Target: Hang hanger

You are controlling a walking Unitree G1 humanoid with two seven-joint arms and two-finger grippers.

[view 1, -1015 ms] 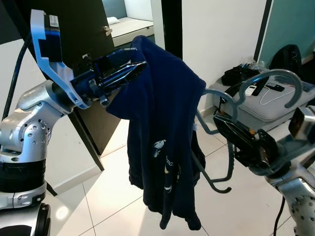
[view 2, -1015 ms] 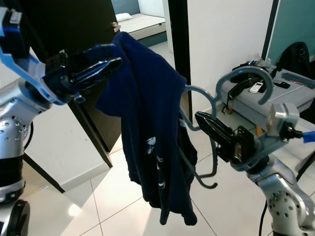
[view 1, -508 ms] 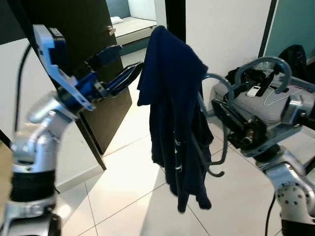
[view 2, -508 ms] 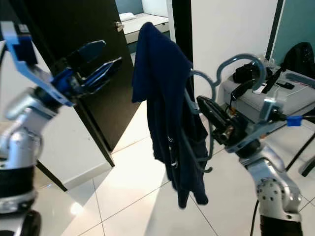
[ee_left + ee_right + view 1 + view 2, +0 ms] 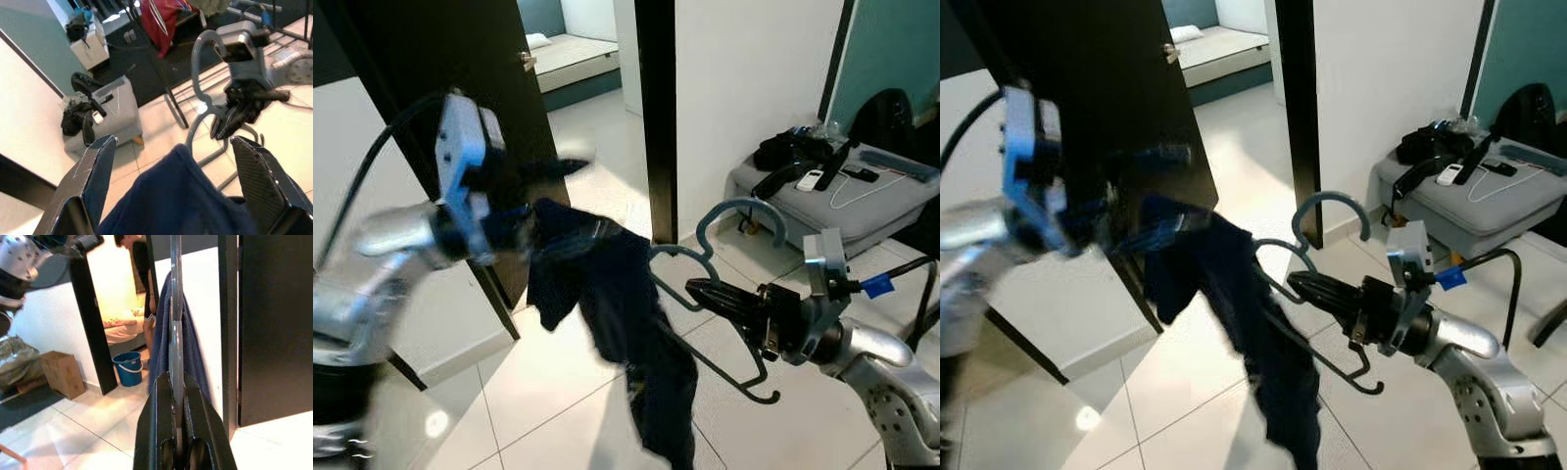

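A grey-blue hanger (image 5: 736, 210) is held upright but tilted at mid height, its hook up and toward the wall. My right gripper (image 5: 703, 293) is shut on the hanger's bar (image 5: 174, 328). A navy garment (image 5: 626, 313) is draped over the hanger's far end and sags toward the floor. My left gripper (image 5: 548, 196), blurred, is at the garment's upper end. In the left wrist view its fingers (image 5: 93, 169) stand wide open, with the navy cloth (image 5: 181, 196) bulging up between them and the hanger (image 5: 203, 46) beyond.
A dark door (image 5: 460, 59) stands open behind the left arm, a doorway beside it. A grey padded bench with black items sits on the floor at right. A person (image 5: 142, 264), a blue bucket (image 5: 129, 369) and a cardboard box (image 5: 58, 374) stand beyond the hanger.
The hanger and garment have dropped from head height and tipped, the cloth now sagging. The left gripper, open beside the cloth a second ago, is still open and lower.
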